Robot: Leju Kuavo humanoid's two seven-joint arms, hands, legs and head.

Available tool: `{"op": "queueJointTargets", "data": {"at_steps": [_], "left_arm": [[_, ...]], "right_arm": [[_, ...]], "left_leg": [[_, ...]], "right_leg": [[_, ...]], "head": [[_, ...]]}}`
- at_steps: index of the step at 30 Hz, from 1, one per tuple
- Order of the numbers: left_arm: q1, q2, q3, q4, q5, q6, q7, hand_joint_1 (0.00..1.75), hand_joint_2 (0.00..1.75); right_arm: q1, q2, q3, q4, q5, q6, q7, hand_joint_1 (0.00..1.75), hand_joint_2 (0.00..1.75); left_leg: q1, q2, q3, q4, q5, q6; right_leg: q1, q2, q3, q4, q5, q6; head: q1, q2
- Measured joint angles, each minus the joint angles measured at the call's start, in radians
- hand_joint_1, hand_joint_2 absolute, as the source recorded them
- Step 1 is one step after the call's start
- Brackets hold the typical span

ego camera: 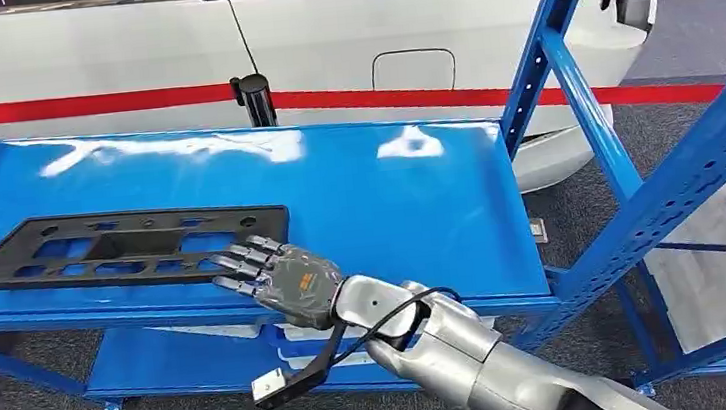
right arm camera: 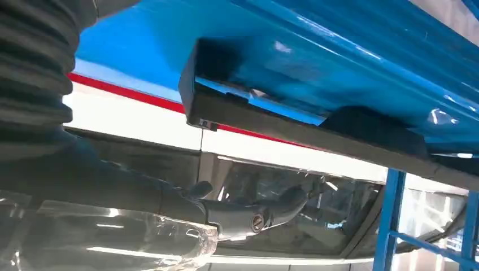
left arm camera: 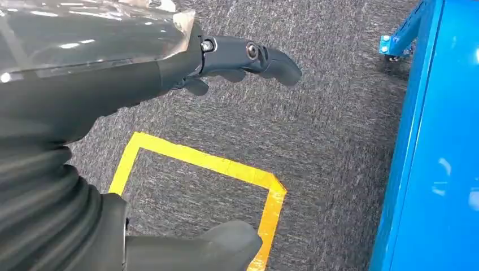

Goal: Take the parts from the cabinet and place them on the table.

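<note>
The right hand [ego camera: 286,281] is seen at the front edge of the blue shelf [ego camera: 389,202], its fingers spread and reaching over the near corner of the black panel [ego camera: 127,248]; nothing is grasped. The panel lies flat on the shelf, to the left of this hand, its long axis along the shelf front. The left hand [left arm camera: 237,62] hangs over the carpet, holding nothing, so the right hand is judged nearer.

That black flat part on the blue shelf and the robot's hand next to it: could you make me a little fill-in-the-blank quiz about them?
1. The black part lies flat on the ____ shelf.
2. The hand reaching toward the part is the robot's ____ hand.
3. Behind the shelf, a ____ barrier belt runs in front of the white car.
4. Under the left hand, the carpet bears ____ tape.

Missing words: blue; right; red; yellow
</note>
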Motion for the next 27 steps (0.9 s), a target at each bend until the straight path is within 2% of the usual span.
{"op": "queueJointTargets", "data": {"at_steps": [6,16,27], "left_arm": [[0.000,0.000,0.000,0.000,0.001,0.000,0.000,0.00,1.75],[0.002,-0.002,0.001,0.000,0.008,0.003,0.000,0.00,1.75],[0.005,-0.002,0.002,0.000,0.019,0.009,-0.002,0.00,1.75]], "right_arm": [[-0.007,0.008,0.001,0.020,0.000,-0.003,0.002,0.00,1.75],[-0.058,0.063,-0.011,0.071,0.000,-0.024,0.018,0.00,1.75],[-0.114,0.096,-0.047,0.074,0.012,-0.019,0.037,0.00,1.75]], "left_leg": [[0.000,0.000,0.000,0.000,0.000,0.000],[0.001,0.000,0.000,0.000,0.000,0.000],[0.000,0.000,0.000,0.000,0.000,0.000]], "right_leg": [[0.000,0.000,0.000,0.000,0.000,0.000],[0.000,0.000,0.000,0.000,0.000,0.000],[0.000,0.000,0.000,0.000,0.000,0.000]], "head": [[0.000,0.000],[0.000,0.000],[0.000,0.000]]}}
